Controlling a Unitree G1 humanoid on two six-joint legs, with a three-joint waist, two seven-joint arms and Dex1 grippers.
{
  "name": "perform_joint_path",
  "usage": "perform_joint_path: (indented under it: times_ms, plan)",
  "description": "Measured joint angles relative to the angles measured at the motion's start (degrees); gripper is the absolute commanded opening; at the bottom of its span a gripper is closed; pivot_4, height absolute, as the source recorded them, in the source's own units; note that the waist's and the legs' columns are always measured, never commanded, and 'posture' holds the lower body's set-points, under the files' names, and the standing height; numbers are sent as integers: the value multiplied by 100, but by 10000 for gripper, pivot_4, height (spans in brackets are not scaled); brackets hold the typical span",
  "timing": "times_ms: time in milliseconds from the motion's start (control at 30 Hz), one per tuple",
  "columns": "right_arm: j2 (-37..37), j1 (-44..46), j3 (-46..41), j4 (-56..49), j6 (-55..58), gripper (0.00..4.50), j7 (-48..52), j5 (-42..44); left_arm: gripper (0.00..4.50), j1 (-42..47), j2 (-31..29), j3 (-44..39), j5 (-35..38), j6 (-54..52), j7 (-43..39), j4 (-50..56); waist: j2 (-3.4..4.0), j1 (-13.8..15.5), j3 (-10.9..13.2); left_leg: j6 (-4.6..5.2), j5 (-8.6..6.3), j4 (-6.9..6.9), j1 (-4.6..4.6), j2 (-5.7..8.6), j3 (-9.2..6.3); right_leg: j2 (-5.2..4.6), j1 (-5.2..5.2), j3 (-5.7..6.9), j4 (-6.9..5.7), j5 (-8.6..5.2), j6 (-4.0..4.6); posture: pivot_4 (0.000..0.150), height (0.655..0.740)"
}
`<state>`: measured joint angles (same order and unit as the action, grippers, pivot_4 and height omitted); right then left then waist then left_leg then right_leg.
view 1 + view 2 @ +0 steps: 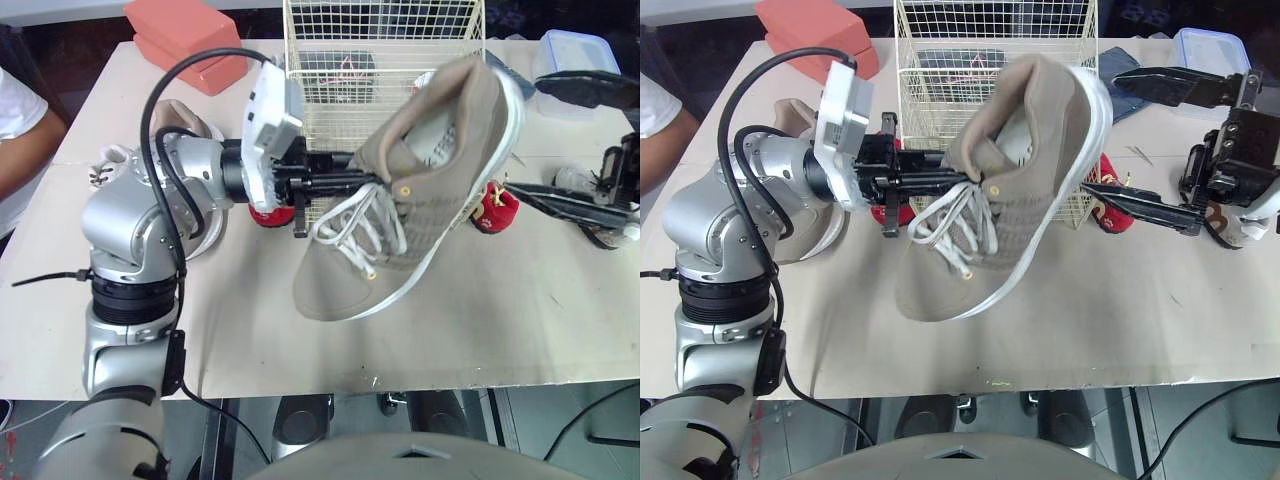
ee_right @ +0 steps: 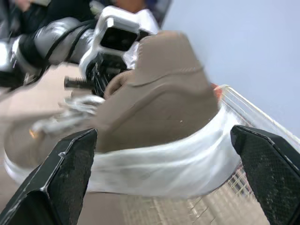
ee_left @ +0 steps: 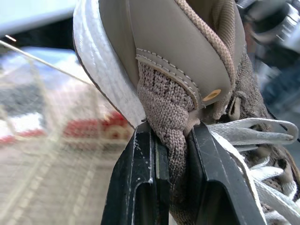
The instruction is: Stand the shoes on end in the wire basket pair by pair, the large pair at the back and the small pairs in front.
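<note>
A large taupe sneaker [image 1: 420, 190] with a white sole and white laces hangs in the air in front of the wire basket [image 1: 385, 60], heel up and toe down toward the table. My left gripper [image 1: 375, 178] is shut on the knit edge of its collar beside the top eyelet [image 3: 171, 140]. My right gripper [image 1: 1102, 135] is open wide at the right, one finger [image 1: 1160, 85] above and one finger [image 1: 1140, 208] below the heel end of the sole [image 2: 164, 159]. A second taupe shoe [image 1: 185, 120] lies behind my left arm.
Small red shoes lie by the basket's front at left [image 1: 270, 213] and right [image 1: 497, 208]. A dark shoe [image 1: 335, 65] is in the basket. Red blocks [image 1: 190, 40] are at back left, a plastic box [image 1: 573, 50] at back right. A person's arm [image 1: 15, 130] is at far left.
</note>
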<state>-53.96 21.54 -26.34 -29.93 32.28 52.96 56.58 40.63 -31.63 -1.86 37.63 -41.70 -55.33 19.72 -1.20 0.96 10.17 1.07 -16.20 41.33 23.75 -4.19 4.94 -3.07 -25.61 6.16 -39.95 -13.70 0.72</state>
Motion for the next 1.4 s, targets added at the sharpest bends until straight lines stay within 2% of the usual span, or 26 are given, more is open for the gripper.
perform_joint_path:
  times_ms: [67,133,200,233,400,500,667,767,800,833,933,1067,1233,1267,1300,1400]
  plan:
    - [251,22,2,-207,181,44863,-692,267,2041,7,338,6,-337,306,605,-20,0,-8,0,0,0,0,-3,1,4,1,0,-5,-2,1,-1,1500,6860]
    - [333,65,86,-323,257,44863,-1003,372,2041,29,482,13,-501,460,877,-51,0,-12,0,0,0,-1,-1,3,4,2,-2,-6,-2,1,-1,1500,6860]
    - [594,383,383,-536,340,44863,-1688,405,2041,92,765,45,-913,873,1343,-146,0,-12,0,-1,1,-1,-1,4,6,5,-4,-8,-2,1,0,1500,6860]
    - [942,716,767,-599,324,44863,-2203,160,2041,181,1058,175,-1331,1339,1732,-294,-2,-8,-1,-1,1,-1,0,6,7,6,-4,-8,-1,1,0,1500,6860]
    - [1538,1081,1589,-378,97,44863,-2850,-867,2041,230,1626,447,-2125,2116,2500,-566,-2,9,-1,0,0,-1,8,7,8,2,-4,-4,5,2,-1,1500,6860]
    - [1913,1278,1878,-122,-15,44863,-3229,-1448,2041,229,1741,652,-2473,2389,2699,-609,-2,3,-1,0,0,-2,8,6,10,0,-7,-3,5,2,-1,1500,6860]
    - [2355,1416,2073,122,-125,44863,-3626,-1965,2041,149,1812,707,-2633,2588,2764,-613,-1,-6,-2,0,1,-1,5,4,9,0,-6,-1,-1,2,-1,1500,6860]
    - [2485,1451,2082,209,-124,37386,-3739,-2118,2041,109,1789,689,-2636,2620,2761,-611,-1,-7,-2,0,1,-1,6,5,8,0,-6,0,0,2,-1,1500,6860]
    - [2524,1485,2083,223,-124,30816,-3761,-2141,2041,108,1783,688,-2636,2621,2758,-610,-1,-11,-2,0,0,-2,6,5,8,1,-6,0,0,2,-1,1500,6860]
    - [2530,1503,2083,229,-124,29481,-3770,-2143,2041,108,1782,688,-2636,2621,2757,-610,-1,-11,-2,0,0,-2,6,5,8,1,-6,0,0,2,-1,1500,6860]
    - [2569,1592,2083,234,-113,16102,-3788,-2212,2041,94,1772,686,-2631,2609,2757,-588,-1,-10,-2,0,1,-2,7,5,7,1,-6,1,1,2,-1,1500,6860]
    - [2585,1612,2088,231,-48,447,-3807,-2254,2041,-2,1753,654,-2585,2552,2746,-472,-1,-13,-2,0,0,-2,7,4,7,1,-6,1,2,2,-1,1500,6860]
    - [2626,1652,2087,217,47,447,-3808,-2231,2041,-43,1708,613,-2428,2381,2676,-380,0,-14,-2,0,0,-2,7,4,6,1,-6,1,1,2,-1,1500,6860]
    - [2635,1658,2086,203,77,0,-3811,-2214,12011,-45,1689,582,-2366,2294,2661,-336,0,-14,-2,0,0,-2,7,4,6,1,-6,2,2,2,-1,1500,6860]
    - [2662,1690,2081,196,130,0,-3829,-2177,14202,-46,1646,529,-2245,2165,2620,-281,0,-16,-2,0,0,-2,7,3,5,1,-6,2,2,2,-1,1500,6860]
    - [2766,1757,2010,197,245,0,-3875,-2060,26402,-48,1513,455,-1945,1800,2450,-121,0,-18,-2,0,0,-3,7,3,5,2,-7,2,1,2,-1,1500,6860]
